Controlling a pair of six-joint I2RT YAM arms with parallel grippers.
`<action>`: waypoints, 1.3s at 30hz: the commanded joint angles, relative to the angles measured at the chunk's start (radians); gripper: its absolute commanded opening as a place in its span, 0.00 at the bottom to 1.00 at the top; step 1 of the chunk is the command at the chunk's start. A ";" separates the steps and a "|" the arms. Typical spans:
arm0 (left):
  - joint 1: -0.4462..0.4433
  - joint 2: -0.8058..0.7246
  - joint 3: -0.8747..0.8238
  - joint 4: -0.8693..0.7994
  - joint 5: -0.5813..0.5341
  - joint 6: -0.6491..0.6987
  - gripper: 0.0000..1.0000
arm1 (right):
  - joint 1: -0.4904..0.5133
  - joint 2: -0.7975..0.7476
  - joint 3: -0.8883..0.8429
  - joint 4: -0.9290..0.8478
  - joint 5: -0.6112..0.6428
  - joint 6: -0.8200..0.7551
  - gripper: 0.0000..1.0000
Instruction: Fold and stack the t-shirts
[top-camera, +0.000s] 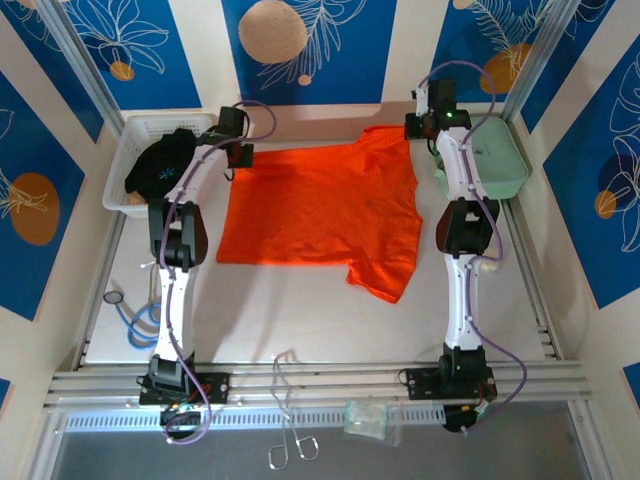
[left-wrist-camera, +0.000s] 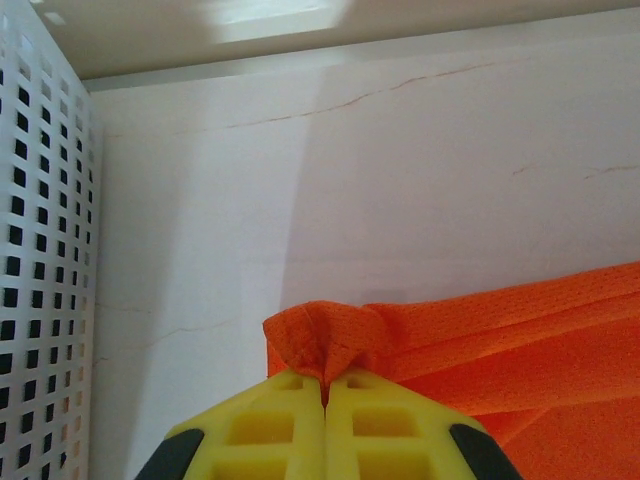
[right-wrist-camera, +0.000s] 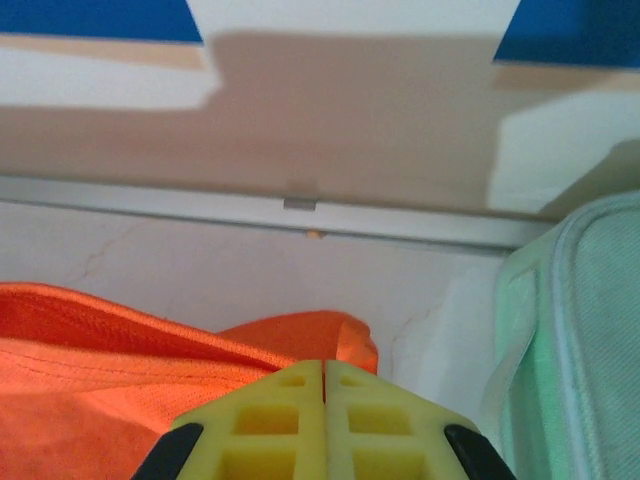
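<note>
Showing the orange t-shirt (top-camera: 320, 205) spread on the counter (top-camera: 300, 320), long axis from 9 to 3 o'clock; its 12 o'clock corners are pinched by the left gripper (left-wrist-camera: 325, 385) and right gripper (right-wrist-camera: 325, 368), both clamped shut.

A white tabletop (top-camera: 300, 320) with faint veins fills the middle of the frame. The walls (top-camera: 310, 50) along the top and sides carry blue panels with white leaf drawings and orange discs, split by cream stripes. Aluminium rails (top-camera: 320, 385) cross the bottom.
</note>
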 joint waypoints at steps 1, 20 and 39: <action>0.008 0.006 -0.004 0.022 -0.041 0.027 0.00 | 0.005 -0.136 -0.150 0.046 -0.040 0.034 0.00; 0.010 -0.096 -0.319 0.125 -0.070 0.003 0.00 | 0.071 -0.533 -1.073 0.353 0.055 0.174 0.00; -0.006 -0.400 -0.512 0.205 -0.045 -0.028 0.68 | 0.095 -0.587 -1.086 0.046 -0.118 0.256 0.65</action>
